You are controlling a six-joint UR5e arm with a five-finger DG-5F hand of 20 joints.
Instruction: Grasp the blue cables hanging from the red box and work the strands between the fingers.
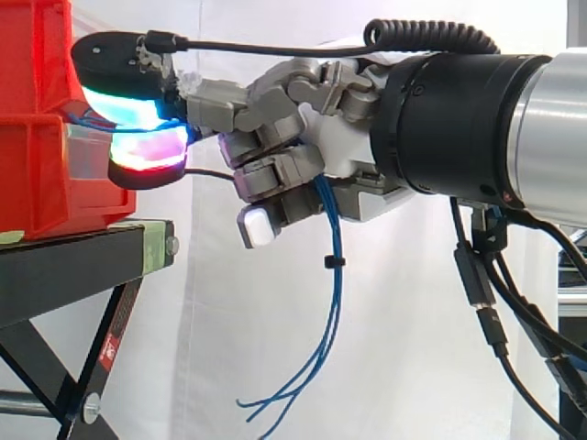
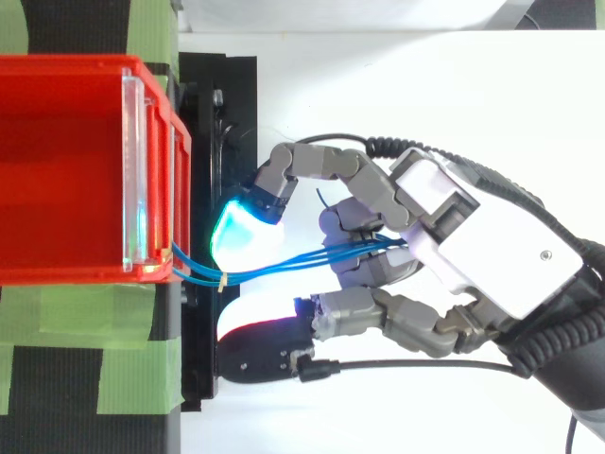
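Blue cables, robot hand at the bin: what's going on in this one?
The robot hand is at the front of the red box on the black stand. The blue cables run from the box's front into the hand, where curled fingers close on them, and their loose ends hang below the hand.

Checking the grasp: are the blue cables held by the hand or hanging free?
Held: the hand's curled fingers enclose the blue cables; ends dangle below.

Red sticker (image 1: 111, 346) on stand (image 1: 64, 266): print unreadable.
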